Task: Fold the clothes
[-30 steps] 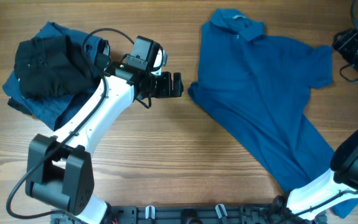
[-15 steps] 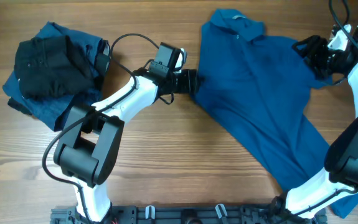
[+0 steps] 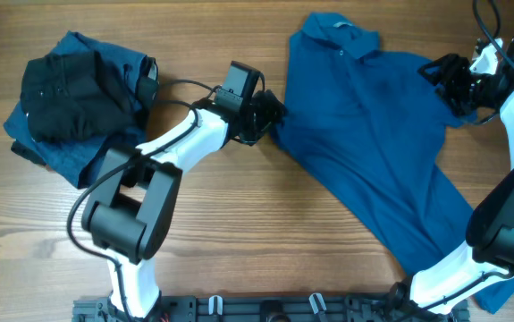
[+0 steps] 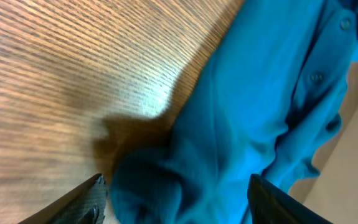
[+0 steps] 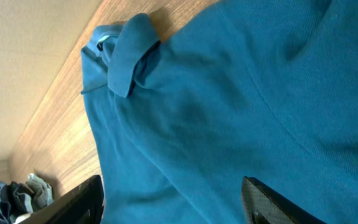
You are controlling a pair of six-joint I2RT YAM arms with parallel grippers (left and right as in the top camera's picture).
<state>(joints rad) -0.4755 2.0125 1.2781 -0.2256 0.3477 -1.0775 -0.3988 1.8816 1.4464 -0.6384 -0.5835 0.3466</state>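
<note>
One medium-blue polo shirt is lying spread on the wood-grain table, right of centre, with its collar at the far edge. The soft knit is creasing gently, and two small round buttons are showing on the placket. One black garment is lying crumpled on a darker blue heap at far left; its item count cannot be told. The left gripper is straddling a bunched sleeve edge, its fingers spread wide and not clamping. The right gripper is sitting at the opposite sleeve, its fingers likewise spread.
</note>
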